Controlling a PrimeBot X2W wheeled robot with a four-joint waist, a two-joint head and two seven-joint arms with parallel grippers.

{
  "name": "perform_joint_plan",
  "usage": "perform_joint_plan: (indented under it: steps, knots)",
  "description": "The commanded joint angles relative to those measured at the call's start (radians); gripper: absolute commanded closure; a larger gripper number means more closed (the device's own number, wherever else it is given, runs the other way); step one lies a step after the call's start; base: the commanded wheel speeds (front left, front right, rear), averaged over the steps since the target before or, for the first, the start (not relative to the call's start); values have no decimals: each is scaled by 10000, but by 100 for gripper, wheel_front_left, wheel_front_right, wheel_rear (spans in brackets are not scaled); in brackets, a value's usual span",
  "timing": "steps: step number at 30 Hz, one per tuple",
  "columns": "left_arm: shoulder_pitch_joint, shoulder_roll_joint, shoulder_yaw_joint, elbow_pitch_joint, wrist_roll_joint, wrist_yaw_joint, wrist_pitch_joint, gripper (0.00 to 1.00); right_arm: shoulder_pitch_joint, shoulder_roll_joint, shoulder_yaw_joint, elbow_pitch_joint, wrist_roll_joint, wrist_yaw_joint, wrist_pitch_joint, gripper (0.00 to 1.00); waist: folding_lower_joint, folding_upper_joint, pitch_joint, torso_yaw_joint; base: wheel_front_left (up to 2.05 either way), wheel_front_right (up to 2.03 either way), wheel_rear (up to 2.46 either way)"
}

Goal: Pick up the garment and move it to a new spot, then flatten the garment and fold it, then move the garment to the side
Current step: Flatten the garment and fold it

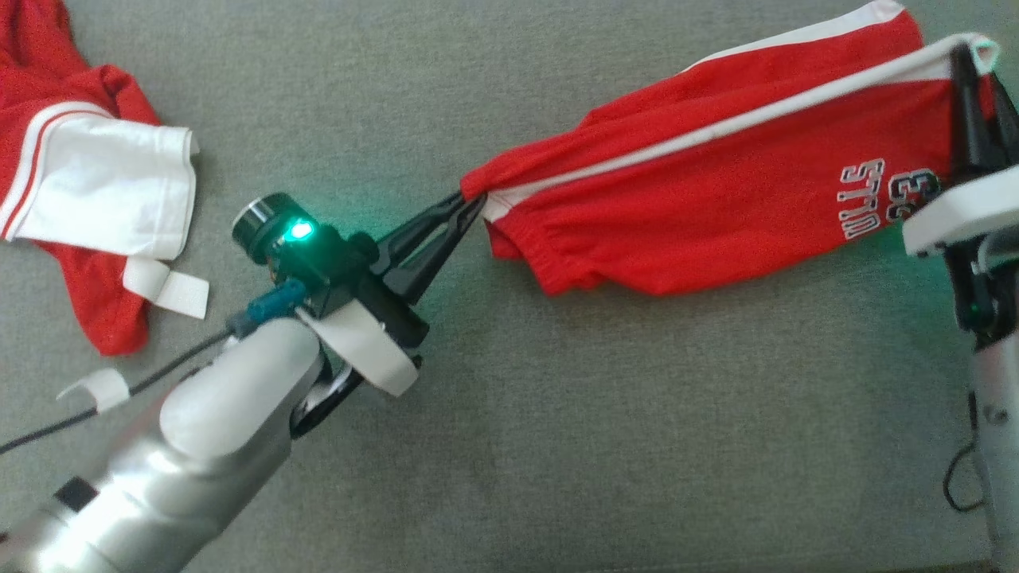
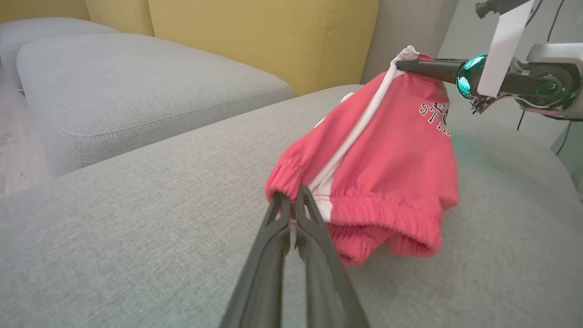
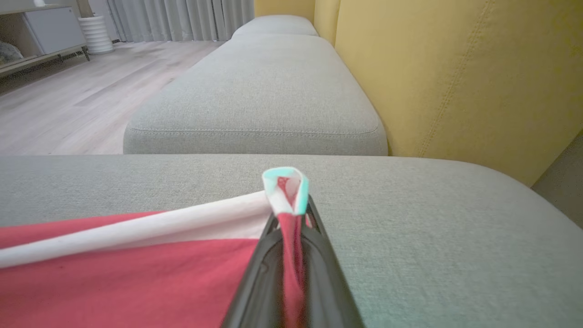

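Garment: the red shorts [image 1: 700, 199] with a white side stripe hang stretched between our two grippers over the right half of the grey sofa cushion [image 1: 557, 446]. The sagging waistband looks to touch the cushion.
Left gripper [image 1: 471, 204]: pinched together on the elastic waistband end.
Right gripper [image 1: 978, 64]: clamped tight on the hem corner, white trim poking past the tips.
Nearby: a second red-and-white garment [image 1: 95, 183] lies crumpled at the cushion's far left, well apart from the shorts.
Between them: our left forearm [image 1: 207, 446] and its dark cable [image 1: 119, 394].
Behind: yellow backrest [image 3: 455, 82] and a neighbouring cushion [image 3: 259, 105].
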Motion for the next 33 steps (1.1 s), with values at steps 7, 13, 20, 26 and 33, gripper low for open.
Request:
perform_joint_plan:
  steps: [7,13,20,26,33]
  knots:
    - [-947,-42,-52,608,-248,20,-110,57,-1294,-21,399,1533,-138,63,-925,0,-2,0,367,183,0,0,0]
    - [-763,-312,444,661,30,114,-142,0,-1406,110,122,2112,376,63,-1751,0,-2,0,291,287,0,0,0]
    - [1252,-591,2722,-1049,1495,1610,-145,0,-630,-69,-248,2475,1007,63,-1075,0,-2,0,-86,485,0,0,0]
    - [3681,-1671,5144,-3126,2869,2313,-146,0,-535,-184,-443,3536,2020,63,526,0,-2,0,-389,1250,0,0,0]
    - [5056,-2429,6394,-3780,3806,1996,-146,0,-364,-654,-332,3636,2579,63,598,100,-2,0,-799,1593,0,0,0]
